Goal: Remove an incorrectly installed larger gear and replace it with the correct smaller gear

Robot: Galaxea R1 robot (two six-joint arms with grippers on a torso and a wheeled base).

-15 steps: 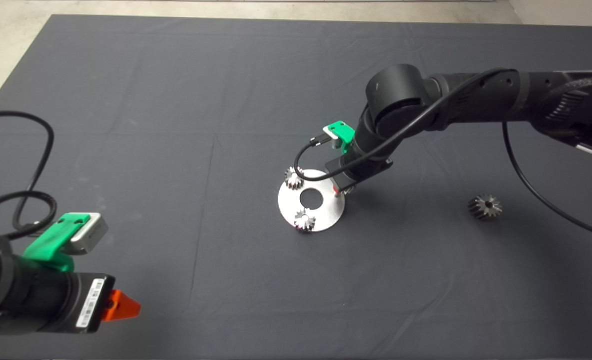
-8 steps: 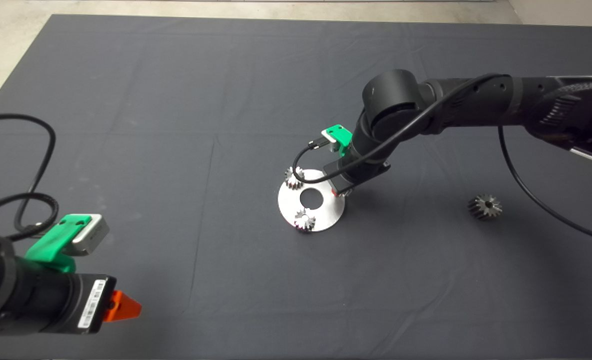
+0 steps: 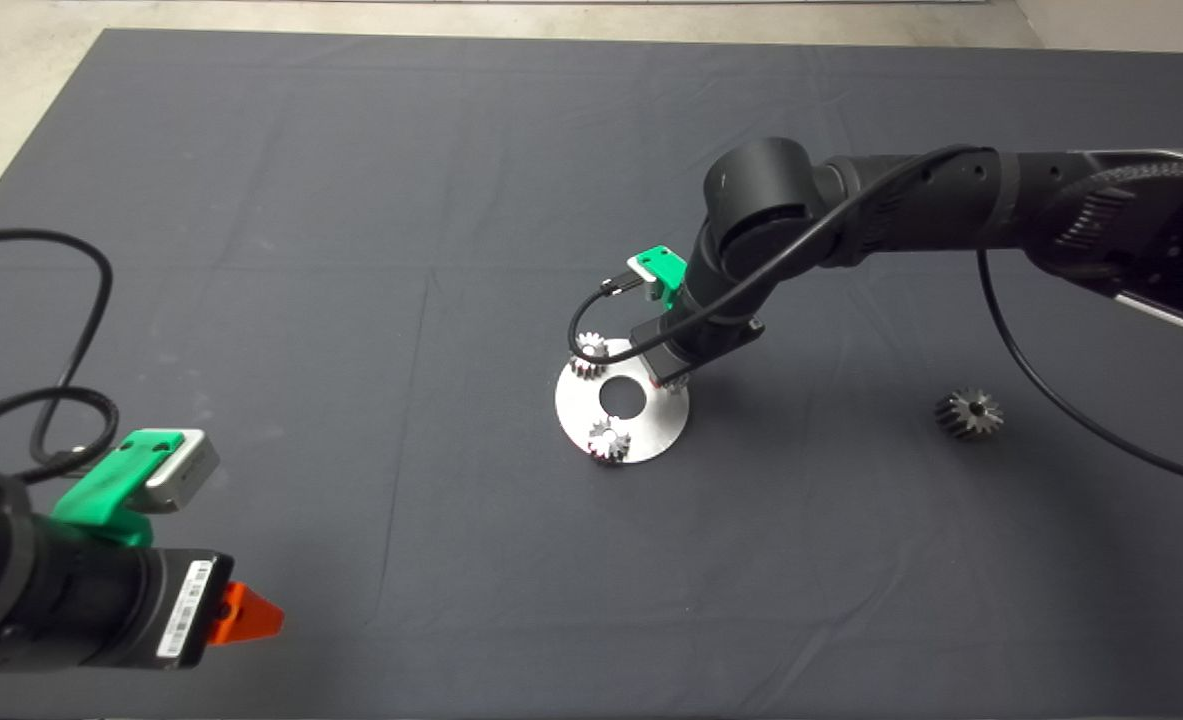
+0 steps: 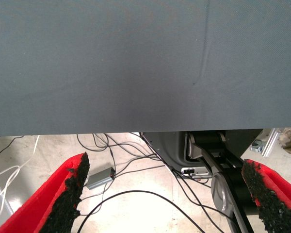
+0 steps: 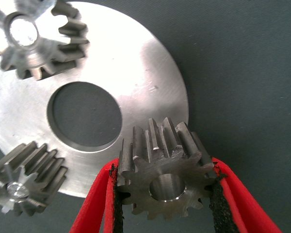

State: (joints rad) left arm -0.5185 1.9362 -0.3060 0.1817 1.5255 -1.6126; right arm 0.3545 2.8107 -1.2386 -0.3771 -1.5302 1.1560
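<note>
The right gripper [image 5: 165, 194] clamps the smaller gear [image 5: 166, 175] over the plate's [image 3: 651, 430] rim, not yet seated; the larger gear [image 3: 968, 413] already lies aside on the mat [image 3: 351, 250], while the left gripper [image 4: 162, 194] idles wide open.

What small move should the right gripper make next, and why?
Probably ease the small gear a little further over the round plate and lower it. The right gripper holds it at the plate's rim, where no gear sits; two other small gears are already mounted.
</note>
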